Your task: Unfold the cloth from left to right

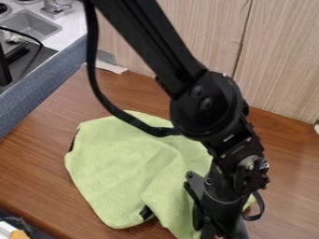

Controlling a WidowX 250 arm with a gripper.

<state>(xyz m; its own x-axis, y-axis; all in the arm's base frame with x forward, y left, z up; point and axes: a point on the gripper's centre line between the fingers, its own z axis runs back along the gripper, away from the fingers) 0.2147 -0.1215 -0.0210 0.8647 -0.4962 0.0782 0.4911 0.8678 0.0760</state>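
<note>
Pale-green folded fabric cloth [124,163] wants one layer drawn low, slowly rightward; whether the black jointed gripper [215,228] grips it, I cannot tell. Avoid dragging both layers.

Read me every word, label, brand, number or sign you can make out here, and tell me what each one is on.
There is no text I can read.
Green cloth: the dark patch by its lower edge may be a tag, but I can't make out any lettering.
Robot arm: small pale marks near the joint, too small to read.
</note>
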